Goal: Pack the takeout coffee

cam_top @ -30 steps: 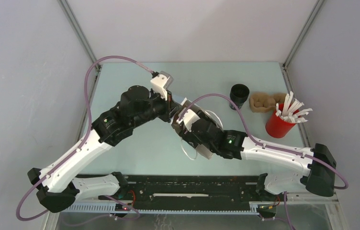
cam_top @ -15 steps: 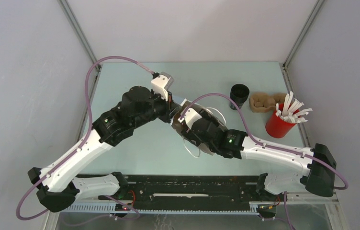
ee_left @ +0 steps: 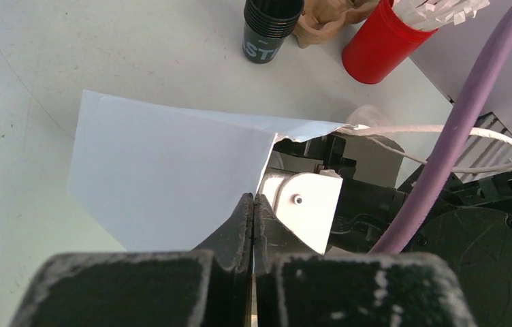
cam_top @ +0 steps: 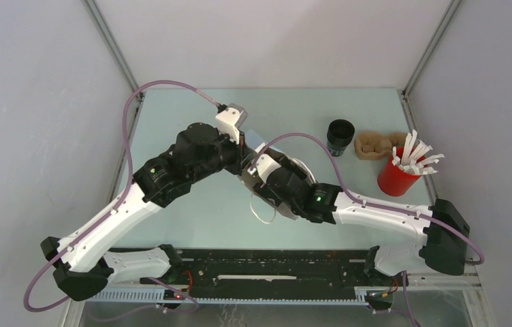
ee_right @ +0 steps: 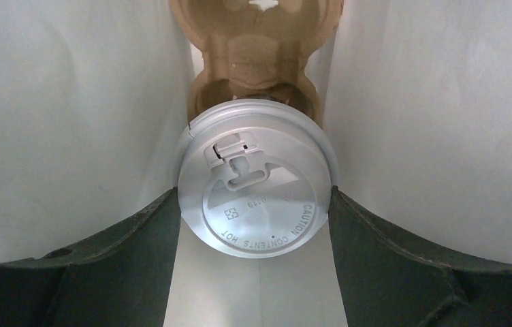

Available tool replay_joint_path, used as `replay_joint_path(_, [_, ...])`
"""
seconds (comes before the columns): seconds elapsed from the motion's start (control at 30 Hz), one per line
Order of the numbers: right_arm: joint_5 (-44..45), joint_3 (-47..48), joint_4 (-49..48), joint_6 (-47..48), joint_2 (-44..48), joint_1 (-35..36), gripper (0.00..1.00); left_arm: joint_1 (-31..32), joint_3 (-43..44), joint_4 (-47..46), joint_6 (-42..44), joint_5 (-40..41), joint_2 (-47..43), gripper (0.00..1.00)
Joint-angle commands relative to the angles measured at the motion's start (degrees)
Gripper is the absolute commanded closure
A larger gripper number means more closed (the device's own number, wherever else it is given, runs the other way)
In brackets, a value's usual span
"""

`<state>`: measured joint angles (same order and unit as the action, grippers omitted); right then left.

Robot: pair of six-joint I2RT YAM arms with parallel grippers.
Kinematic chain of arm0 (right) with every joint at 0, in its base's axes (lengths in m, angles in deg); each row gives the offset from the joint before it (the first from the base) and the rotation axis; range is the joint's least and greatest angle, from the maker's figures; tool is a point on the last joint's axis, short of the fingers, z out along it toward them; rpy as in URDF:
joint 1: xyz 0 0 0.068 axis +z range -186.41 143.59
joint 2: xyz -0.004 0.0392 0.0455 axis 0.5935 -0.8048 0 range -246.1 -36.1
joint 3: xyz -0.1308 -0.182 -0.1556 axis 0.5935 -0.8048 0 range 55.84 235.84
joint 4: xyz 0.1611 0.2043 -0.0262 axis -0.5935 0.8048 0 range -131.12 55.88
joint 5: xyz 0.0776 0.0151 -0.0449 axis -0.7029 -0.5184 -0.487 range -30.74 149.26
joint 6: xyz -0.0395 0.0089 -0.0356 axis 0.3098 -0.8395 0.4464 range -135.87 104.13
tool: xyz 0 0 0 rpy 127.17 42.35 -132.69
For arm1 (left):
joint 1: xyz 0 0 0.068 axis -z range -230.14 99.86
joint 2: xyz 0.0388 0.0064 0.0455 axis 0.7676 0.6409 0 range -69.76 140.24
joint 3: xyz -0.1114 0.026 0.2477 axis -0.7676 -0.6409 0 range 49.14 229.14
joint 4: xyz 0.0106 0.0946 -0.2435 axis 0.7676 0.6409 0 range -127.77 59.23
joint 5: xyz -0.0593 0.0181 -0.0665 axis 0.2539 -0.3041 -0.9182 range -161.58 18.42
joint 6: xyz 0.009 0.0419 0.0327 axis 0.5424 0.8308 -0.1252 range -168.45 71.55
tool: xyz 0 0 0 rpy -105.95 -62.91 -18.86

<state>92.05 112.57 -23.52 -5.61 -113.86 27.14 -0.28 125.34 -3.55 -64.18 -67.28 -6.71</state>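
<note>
A white paper bag point(ee_left: 165, 184) lies open on its side, and my left gripper point(ee_left: 254, 204) is shut on its upper edge, holding the mouth up. Its rope handle point(cam_top: 265, 212) shows under the arms in the top view. My right gripper point(ee_right: 253, 204) reaches inside the bag. Its two dark fingers point(ee_right: 137, 245) press both sides of a coffee cup with a white lid point(ee_right: 257, 184). The cup sits at the near pocket of a brown cardboard carrier point(ee_right: 257, 48) lying deeper in the bag. In the top view both wrists meet at the table's middle point(cam_top: 253, 170).
A stack of black cups point(cam_top: 340, 135) stands at the back right, with brown cardboard carriers point(cam_top: 376, 144) beside it. A red cup holding white sticks point(cam_top: 403, 172) stands near the right edge. Purple cables arch over both arms.
My right arm has pushed a little left and further into the bag with the cup. The bag's handle has shifted left with it. My left gripper has kept its hold.
</note>
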Motion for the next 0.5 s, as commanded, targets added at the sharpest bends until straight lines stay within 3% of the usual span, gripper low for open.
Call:
replay_joint_path(0.0, [-1.45, -0.82, -7.95, 3.62, -0.24, -0.83, 0.78, 0.49, 0.01, 0.15, -1.09, 1.52, -1.67, 1.00])
replay_joint_path(0.47, [-4.08, -1.27, -11.35, 4.80, -3.68, -3.98, 0.79, 0.49, -1.60, -0.29, -0.45, 0.71, -2.95, 1.00])
